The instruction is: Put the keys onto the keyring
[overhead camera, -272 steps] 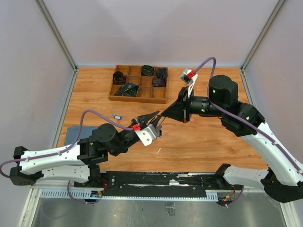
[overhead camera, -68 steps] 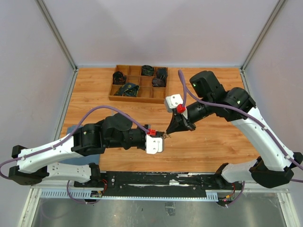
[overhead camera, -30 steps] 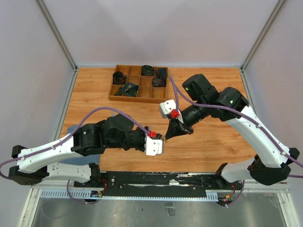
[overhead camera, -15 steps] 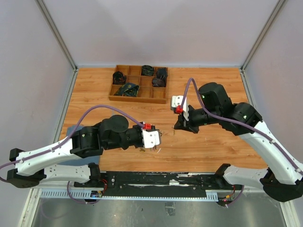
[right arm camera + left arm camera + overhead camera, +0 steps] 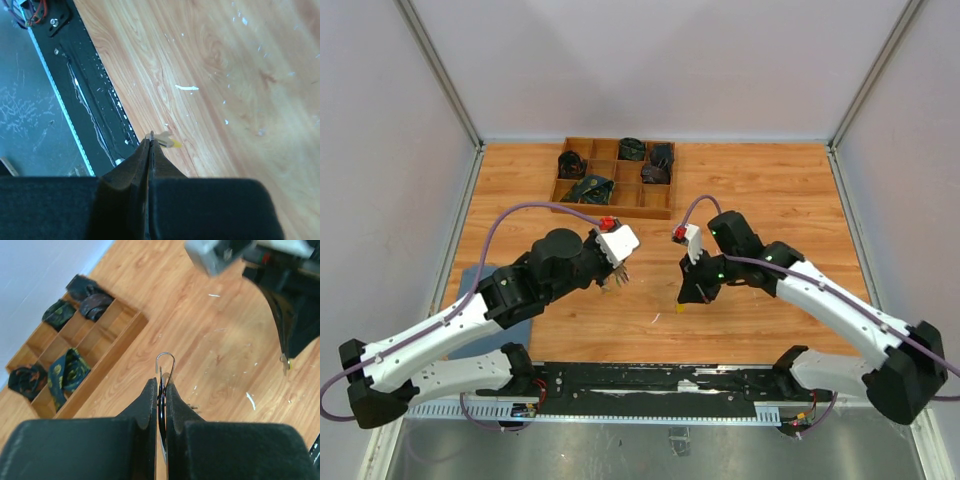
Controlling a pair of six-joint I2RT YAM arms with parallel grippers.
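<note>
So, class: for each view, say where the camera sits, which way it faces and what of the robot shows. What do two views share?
Top external: above and behind the bases, facing down on the table; both arms, left claw and right claw show.
Left wrist: on the left arm, facing along its claw, shut on the keyring, toward the tray.
Right wrist: on the right arm, facing down past its claw, shut on the yellow key.
Shared: top and left wrist both show the tray.

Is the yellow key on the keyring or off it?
Off. The right gripper pinches the yellow key, apart from the keyring in the left gripper.
</note>
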